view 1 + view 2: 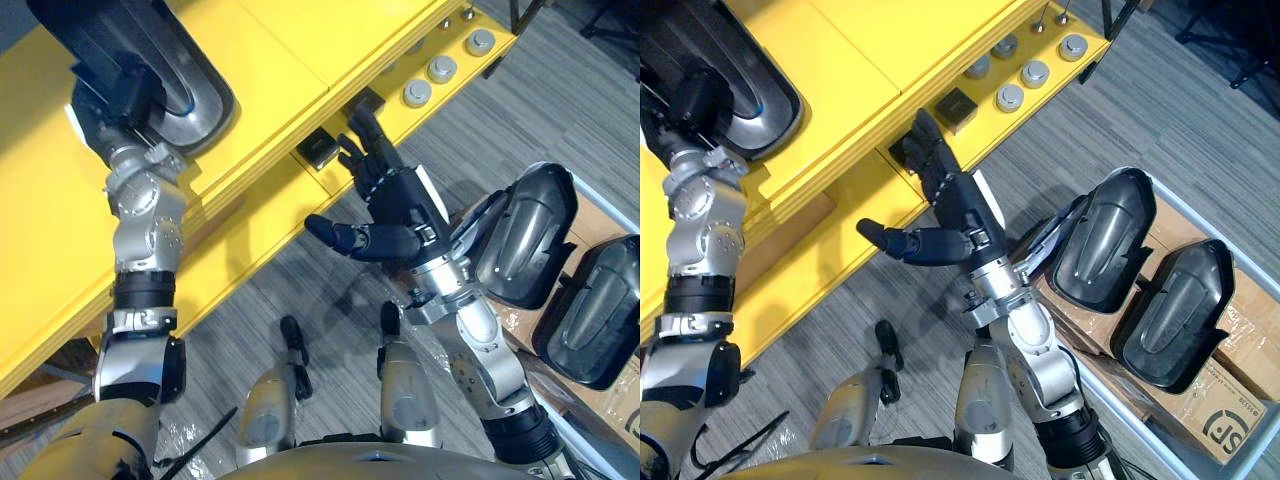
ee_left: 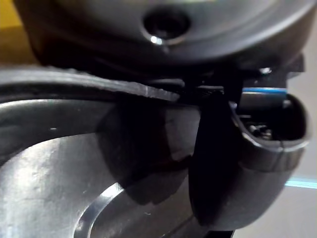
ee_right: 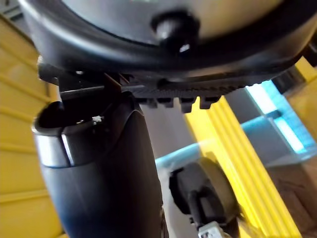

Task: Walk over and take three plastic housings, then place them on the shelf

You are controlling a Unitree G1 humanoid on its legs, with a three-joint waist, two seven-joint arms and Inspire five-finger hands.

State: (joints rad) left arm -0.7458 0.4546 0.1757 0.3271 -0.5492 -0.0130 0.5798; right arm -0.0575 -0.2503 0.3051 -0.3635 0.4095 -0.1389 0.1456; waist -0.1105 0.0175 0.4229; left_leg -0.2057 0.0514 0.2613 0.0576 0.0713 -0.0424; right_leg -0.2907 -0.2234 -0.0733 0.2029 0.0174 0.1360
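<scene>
A housing lay diagonally on the yellow shelf, rounded end nearest the edge; left hand on it, fingers unclear; right hand beside the shelf, fingers spread

The left hand grips the side rim of the housing on the shelf, and that housing is cut off by the top edge. The rightmost housing is clipped by the left eye view's right edge.
</scene>
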